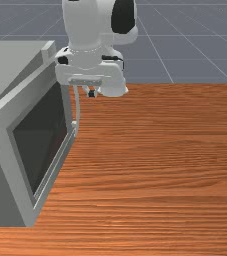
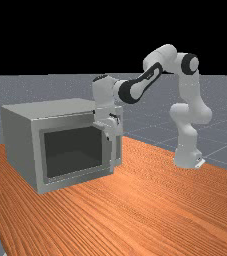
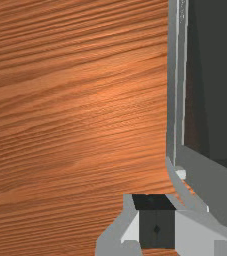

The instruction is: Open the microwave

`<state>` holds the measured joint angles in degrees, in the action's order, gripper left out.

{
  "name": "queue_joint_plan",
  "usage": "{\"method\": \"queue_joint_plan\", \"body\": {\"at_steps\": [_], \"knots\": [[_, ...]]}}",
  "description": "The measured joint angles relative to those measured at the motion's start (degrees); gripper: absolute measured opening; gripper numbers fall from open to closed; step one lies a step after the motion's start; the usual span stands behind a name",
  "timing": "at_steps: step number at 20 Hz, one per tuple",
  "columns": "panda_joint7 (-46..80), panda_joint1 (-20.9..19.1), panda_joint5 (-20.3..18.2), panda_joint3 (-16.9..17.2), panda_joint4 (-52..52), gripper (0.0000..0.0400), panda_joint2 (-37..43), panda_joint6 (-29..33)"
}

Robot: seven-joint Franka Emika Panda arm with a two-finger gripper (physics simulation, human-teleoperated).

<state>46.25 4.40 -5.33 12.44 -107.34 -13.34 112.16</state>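
Standing on the table at the front view's left, the microwave [image 1: 15, 55] is a grey box whose door [image 1: 13, 165] looks slightly ajar: a dark wedge shows between the door's top edge and the body, wider toward the handle's end. The door's dark window [image 2: 72, 152] sits in a pale grey frame and faces the near side in the far view, where the microwave is left of the middle. Along the door's far edge in the front view runs the handle [image 1: 78, 110], a thin, bowed, upright bar whose lower end meets the door near its bottom corner. The gripper [image 1: 91, 93] hangs at the handle's upper part, pointing down, just beside the door's edge; in the wrist view the handle curves away from the door's corner and passes partly out of sight behind the gripper. I cannot tell whether the jaws are open, closed or gripping the handle, nor whether they touch it. Above them, the white and grey arm [image 2: 190, 90] bends up and over, back to its base [image 2: 187, 157] at the far view's right, well apart from the microwave. Under all this lies the table [image 1: 160, 160], orange-brown with a streaky grain, and past its edge spreads a grey floor [image 1: 185, 40] crossed by pale lines.
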Motion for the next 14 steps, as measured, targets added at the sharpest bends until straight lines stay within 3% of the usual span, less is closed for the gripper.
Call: {"method": "queue_joint_plan", "body": {"at_steps": [14], "knots": [[0.10,0.21,-0.08,0.22,-0.02,0.0000,0.00,0.01]]}}
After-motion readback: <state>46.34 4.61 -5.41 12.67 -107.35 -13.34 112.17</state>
